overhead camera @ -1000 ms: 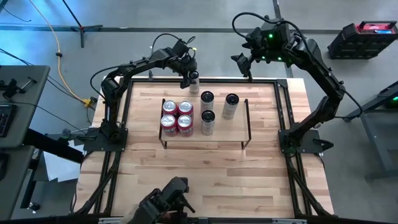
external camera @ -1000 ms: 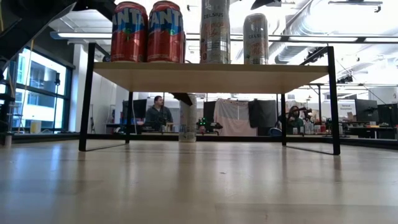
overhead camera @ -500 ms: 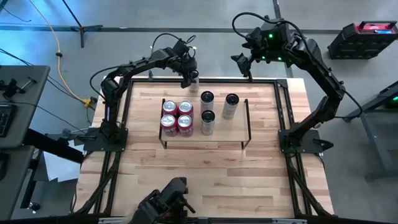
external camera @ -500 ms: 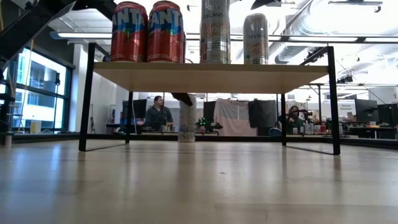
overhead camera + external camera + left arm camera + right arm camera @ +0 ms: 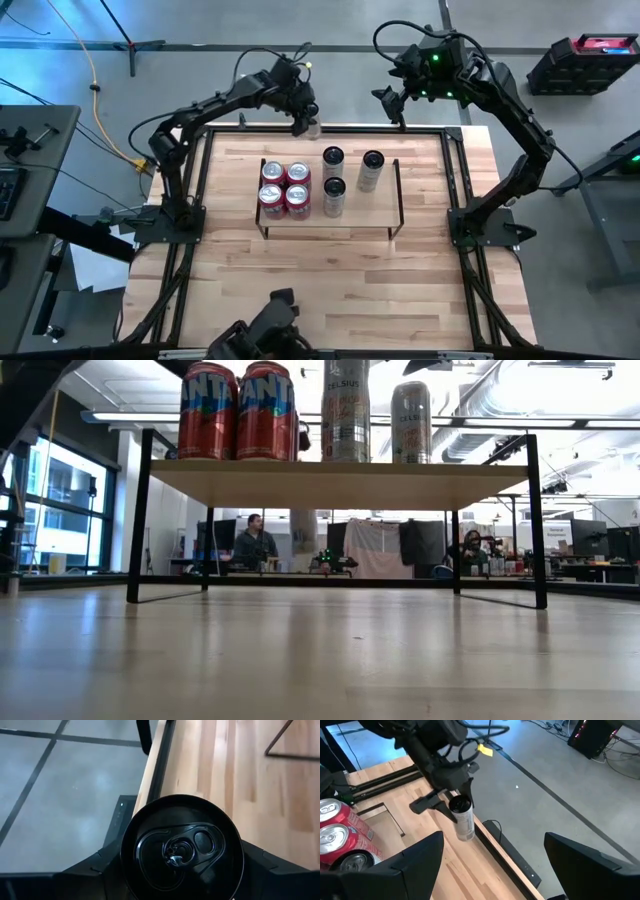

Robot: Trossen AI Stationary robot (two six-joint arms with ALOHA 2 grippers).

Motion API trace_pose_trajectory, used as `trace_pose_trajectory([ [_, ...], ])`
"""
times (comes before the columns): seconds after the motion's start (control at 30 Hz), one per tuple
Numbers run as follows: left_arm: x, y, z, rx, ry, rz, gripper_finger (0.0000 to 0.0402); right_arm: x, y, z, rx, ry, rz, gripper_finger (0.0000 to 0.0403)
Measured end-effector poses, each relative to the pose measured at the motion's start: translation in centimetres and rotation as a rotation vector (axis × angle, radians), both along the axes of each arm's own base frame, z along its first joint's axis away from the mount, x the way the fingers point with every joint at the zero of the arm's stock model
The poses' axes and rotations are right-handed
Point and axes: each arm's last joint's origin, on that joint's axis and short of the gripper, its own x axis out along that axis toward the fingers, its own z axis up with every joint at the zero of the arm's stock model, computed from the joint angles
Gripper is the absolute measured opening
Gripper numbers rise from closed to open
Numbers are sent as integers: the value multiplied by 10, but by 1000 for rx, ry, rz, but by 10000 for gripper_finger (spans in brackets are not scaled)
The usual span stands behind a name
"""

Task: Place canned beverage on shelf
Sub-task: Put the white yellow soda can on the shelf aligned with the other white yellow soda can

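**Can lifted at the far edge, not yet over the shelf**

At the left of the high view stands the left arm, which reaches to about 11 o'clock of the table. Its left gripper [image 5: 306, 122] is clenched on a slim can [image 5: 313, 126], and the right wrist view shows the fingers [image 5: 431, 803] pressing the can [image 5: 463, 818] near its top. The can hangs upright at the far edge of the table [image 5: 330, 265]; in the low view its bottom seems to be clear of the wood, so I judge that the carrying step is in hand.

In the middle lies the shelf [image 5: 362, 210]. It holds four red cans [image 5: 284, 186] on its 9 o'clock half and three slim cans [image 5: 349, 173] around the centre. The board looks free at its 3 o'clock corner nearest the bottom of the high view.

The next move, I think, calls for raising the can above the standing cans, then bringing it toward 5 o'clock and lowering it on a free place.

At the right, the right gripper [image 5: 389, 103] waits, spread open, at 1 o'clock beyond the table edge.
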Motion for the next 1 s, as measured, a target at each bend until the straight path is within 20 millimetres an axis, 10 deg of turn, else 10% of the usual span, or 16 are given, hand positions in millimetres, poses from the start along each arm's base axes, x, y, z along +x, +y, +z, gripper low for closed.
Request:
trace_pose_trajectory([
  [0.63, -29, -27, 83, -101, -315, 353, 243, 2, 0, 3, -106, 40, 71, 330],
  [1.0, -70, -61, 149, -321, -685, 661, 243, 38, 16, 7, -334, 23, 325, 330],
])
